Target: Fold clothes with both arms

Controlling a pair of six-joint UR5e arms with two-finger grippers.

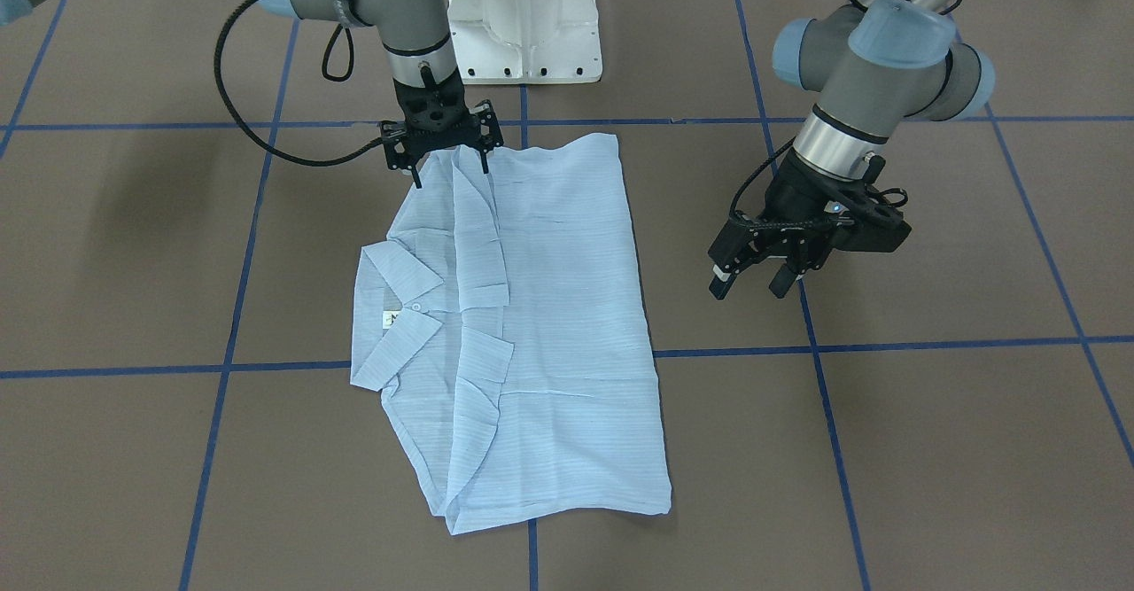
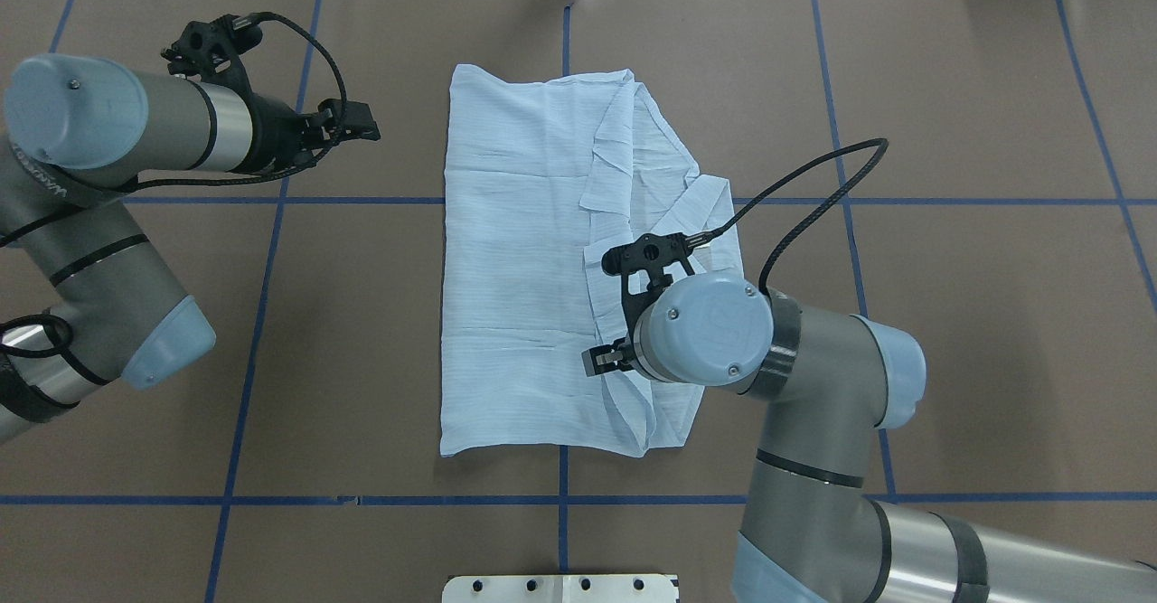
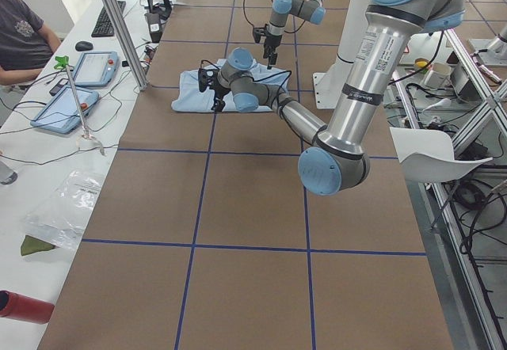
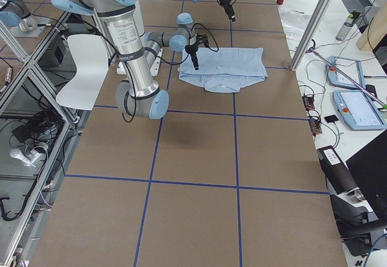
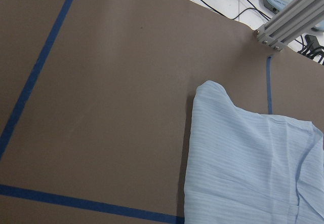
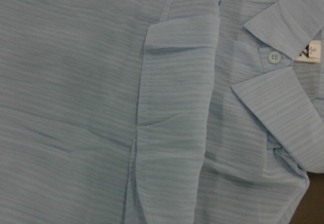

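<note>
The clothes are one light-blue striped shirt (image 1: 567,307) (image 2: 515,268), lying flat on the brown table as a rough rectangle with both sleeves folded in. Its collar (image 1: 399,307), with a white button and neck label, points to the robot's right. My right gripper (image 1: 450,174) hangs open over the shirt's near corner by the pedestal, fingers spread on either side of the cloth edge. The right wrist view is filled with the folded-in sleeves and collar (image 6: 283,97). My left gripper (image 1: 751,288) (image 2: 362,124) is open and holds nothing, above bare table beside the shirt's hem side.
A white pedestal base (image 1: 523,24) stands just behind the shirt. Blue tape lines (image 1: 886,343) grid the table. Beyond the far edge, an aluminium post (image 5: 288,16), tablets (image 3: 95,65) and a seated person (image 3: 20,33).
</note>
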